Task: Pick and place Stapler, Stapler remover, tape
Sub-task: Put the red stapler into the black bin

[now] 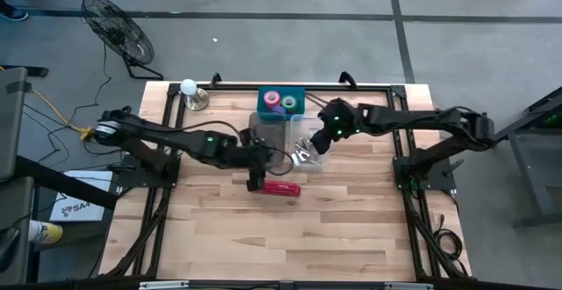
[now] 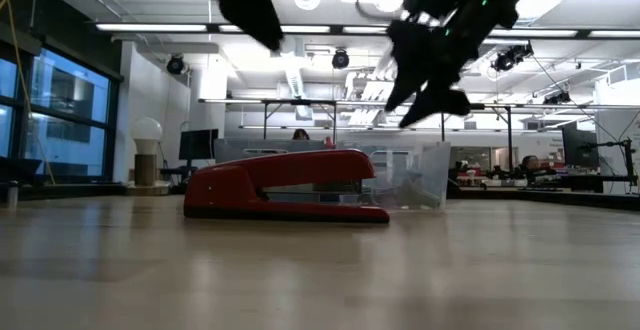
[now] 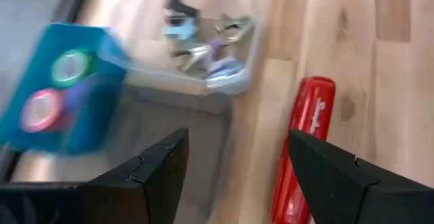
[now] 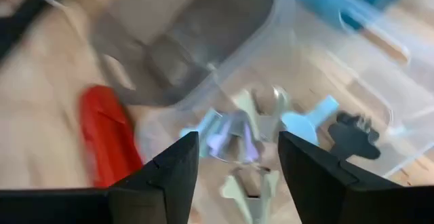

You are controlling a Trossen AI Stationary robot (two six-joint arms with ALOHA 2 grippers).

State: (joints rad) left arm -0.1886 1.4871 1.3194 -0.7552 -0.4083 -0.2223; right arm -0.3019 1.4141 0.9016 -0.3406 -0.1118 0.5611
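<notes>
In the high view the stapler point(image 1: 282, 188) lies flat on the bare wood table point(image 1: 351, 228), just below the centre of the frame, long axis running left to right. Just above it sit two clear bins: an empty-looking one point(image 1: 268, 136) at centre and, touching its right side, another point(image 1: 309, 148) that holds a heap of staple removers point(image 1: 307, 152). Above these, at upper centre, a blue box point(image 1: 281, 103) holds the tape rolls point(image 1: 279, 101), pink and green showing.

The left gripper point(image 1: 255, 181) hangs just left of the stapler's left end, touching nothing. In the left wrist view its fingers point(image 3: 159, 173) stand apart and empty, the stapler point(image 3: 304, 149) lying partly behind the right one.

The right gripper point(image 1: 318, 138) hovers over the bin of removers, right of centre. Its fingers point(image 4: 169, 176) in the right wrist view are parted with nothing between them; the removers point(image 4: 251, 139) lie in the bin beneath, pale blue, purple, grey and black.

In the low view the stapler point(image 2: 285, 185) rests on the table at centre, with a clear bin point(image 2: 405, 175) behind it.

A lamp point(image 1: 190, 92) stands at the table's upper left edge.
</notes>
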